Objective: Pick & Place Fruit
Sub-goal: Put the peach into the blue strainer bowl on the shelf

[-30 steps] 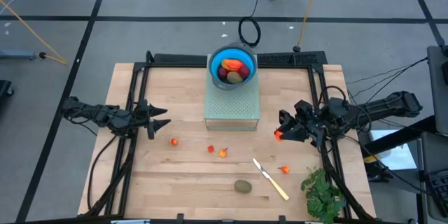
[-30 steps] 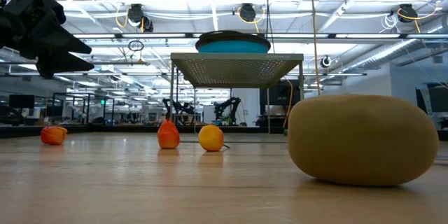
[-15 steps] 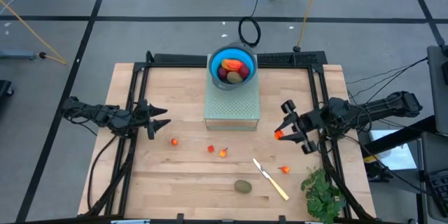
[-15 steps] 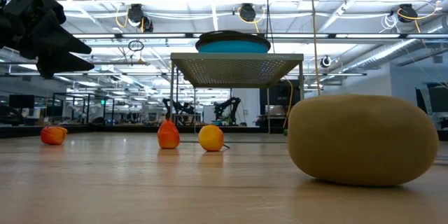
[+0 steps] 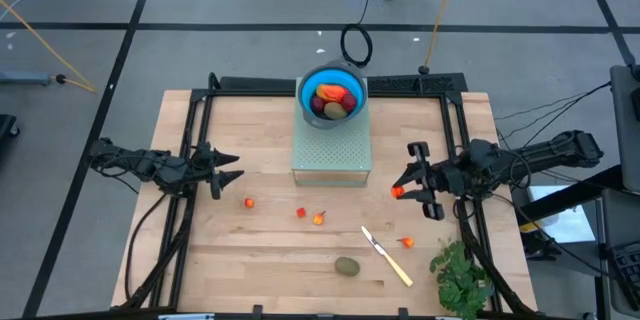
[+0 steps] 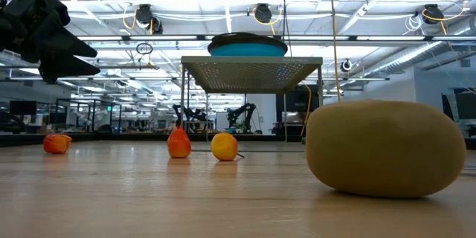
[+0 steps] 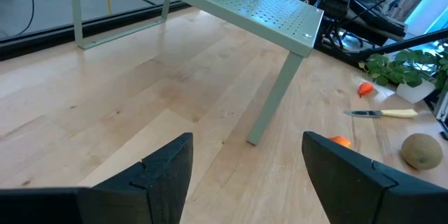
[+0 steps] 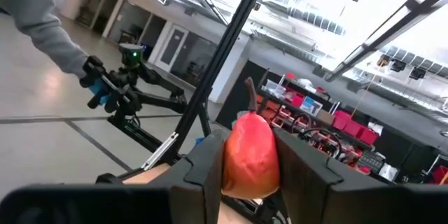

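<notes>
Our right gripper (image 5: 405, 191), fingers clamped on a small red fruit (image 8: 250, 156), has turned in place; the left gripper (image 5: 228, 168) waits, fingers apart.

In the low view the blue bowl (image 6: 248, 45) showed only its rim above the green stand (image 6: 251, 72), its contents hidden, and the kiwi (image 6: 385, 147) close to the lens blocked the desk behind it. In the right wrist view, the right claw (image 8: 250, 175) covered both flanks of the red fruit (image 8: 250, 157). From above, the bowl's fruit pieces (image 5: 333, 99) overlapped too closely to count.
</notes>
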Robot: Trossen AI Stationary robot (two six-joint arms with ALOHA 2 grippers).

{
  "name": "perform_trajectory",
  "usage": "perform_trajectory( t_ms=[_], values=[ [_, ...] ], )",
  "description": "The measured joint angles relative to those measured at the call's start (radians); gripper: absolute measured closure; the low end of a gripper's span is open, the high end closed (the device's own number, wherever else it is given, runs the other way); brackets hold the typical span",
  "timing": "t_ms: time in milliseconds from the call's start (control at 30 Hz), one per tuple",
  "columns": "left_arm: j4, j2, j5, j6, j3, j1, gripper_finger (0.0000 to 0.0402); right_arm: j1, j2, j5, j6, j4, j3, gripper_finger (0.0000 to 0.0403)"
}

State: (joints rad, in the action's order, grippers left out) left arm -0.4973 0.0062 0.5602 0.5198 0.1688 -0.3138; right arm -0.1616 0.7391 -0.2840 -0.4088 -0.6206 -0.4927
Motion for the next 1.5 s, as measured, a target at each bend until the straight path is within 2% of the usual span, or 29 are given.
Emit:
perform_trajectory(
  t_ms=[167,367,733,1167,1500],
  values=[
    [0.0,0.0,0.0,0.007,0.0,0.0,0.0133,0.0,0.0,0.02,0.015,-0.028,0.0,0.0298],
    [0.0,0.0,0.0,0.017,0.0,0.0,0.0133,0.0,0.0,0.185,0.212,-0.079,0.0,0.0297],
    [0.025,0.0,0.0,0.03,0.0,0.0,0.0133,0.018,0.012,0.488,0.395,-0.078,0.0,0.0297],
    [0.03,0.0,0.0,0.01,0.0,0.0,0.0133,0.189,0.038,0.493,0.684,-0.085,0.0,0.0298],
    [0.03,0.0,0.0,0.009,0.0,0.0,0.0133,0.343,0.154,0.46,0.711,-0.086,-0.072,0.0298]
  ],
)
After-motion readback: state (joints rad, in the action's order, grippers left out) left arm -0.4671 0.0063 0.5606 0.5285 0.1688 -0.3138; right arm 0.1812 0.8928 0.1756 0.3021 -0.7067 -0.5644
